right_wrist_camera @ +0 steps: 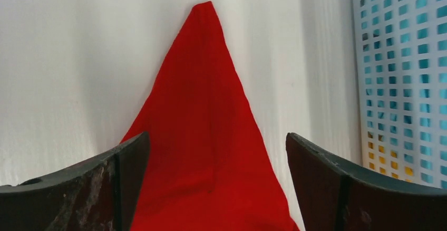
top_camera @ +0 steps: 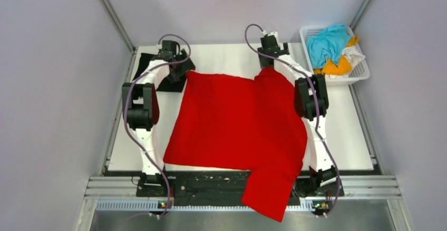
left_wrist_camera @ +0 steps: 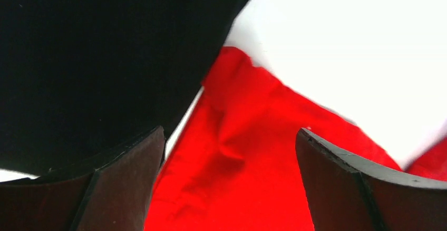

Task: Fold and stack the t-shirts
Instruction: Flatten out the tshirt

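Your left end effector (left_wrist_camera: 229,157) and right end effector (right_wrist_camera: 216,157) both gape wide over the far corners of the red cotton t-shirt (top_camera: 237,120) spread across the white desk (top_camera: 348,136), so lower them level and close on both corners together.

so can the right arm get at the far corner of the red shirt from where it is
Probably yes. The right gripper is open over the red shirt, whose corner lies uncovered right under it; the basket stands clear to the side.
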Action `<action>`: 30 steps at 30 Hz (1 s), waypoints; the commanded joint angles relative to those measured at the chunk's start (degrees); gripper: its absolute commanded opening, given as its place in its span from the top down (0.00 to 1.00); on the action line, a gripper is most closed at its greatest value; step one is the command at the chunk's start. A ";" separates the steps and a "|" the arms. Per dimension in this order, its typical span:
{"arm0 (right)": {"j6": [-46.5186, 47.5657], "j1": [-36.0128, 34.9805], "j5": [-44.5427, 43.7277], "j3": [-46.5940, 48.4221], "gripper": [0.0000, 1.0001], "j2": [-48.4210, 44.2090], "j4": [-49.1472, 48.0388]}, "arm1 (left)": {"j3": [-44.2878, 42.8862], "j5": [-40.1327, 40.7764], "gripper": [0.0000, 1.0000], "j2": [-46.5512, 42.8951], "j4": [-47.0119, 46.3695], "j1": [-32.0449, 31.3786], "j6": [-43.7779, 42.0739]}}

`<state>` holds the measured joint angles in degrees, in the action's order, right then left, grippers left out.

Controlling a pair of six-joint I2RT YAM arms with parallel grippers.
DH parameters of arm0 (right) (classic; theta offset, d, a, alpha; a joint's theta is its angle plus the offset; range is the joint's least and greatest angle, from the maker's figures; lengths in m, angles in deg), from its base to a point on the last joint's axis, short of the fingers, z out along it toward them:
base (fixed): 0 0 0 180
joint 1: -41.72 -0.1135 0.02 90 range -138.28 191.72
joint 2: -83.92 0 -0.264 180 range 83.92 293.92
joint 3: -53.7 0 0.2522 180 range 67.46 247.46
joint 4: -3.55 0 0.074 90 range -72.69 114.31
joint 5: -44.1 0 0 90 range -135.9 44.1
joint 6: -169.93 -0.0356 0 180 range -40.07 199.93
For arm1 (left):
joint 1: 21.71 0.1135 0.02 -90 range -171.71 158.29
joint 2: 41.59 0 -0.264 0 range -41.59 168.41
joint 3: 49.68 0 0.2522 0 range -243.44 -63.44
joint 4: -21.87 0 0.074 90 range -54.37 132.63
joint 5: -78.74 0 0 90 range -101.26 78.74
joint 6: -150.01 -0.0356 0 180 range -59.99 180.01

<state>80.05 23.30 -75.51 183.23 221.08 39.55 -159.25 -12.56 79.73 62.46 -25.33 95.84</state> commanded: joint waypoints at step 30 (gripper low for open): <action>-38.32 -0.76 31.83 -26.86 0.01 -8.71 -34.82 | 31.86 -9.19 0.01 -18.45 -6.40 -7.43 -0.98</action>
<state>42.77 23.08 -41.19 151.53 207.97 10.72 -128.41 -23.36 60.71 55.90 -32.96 94.60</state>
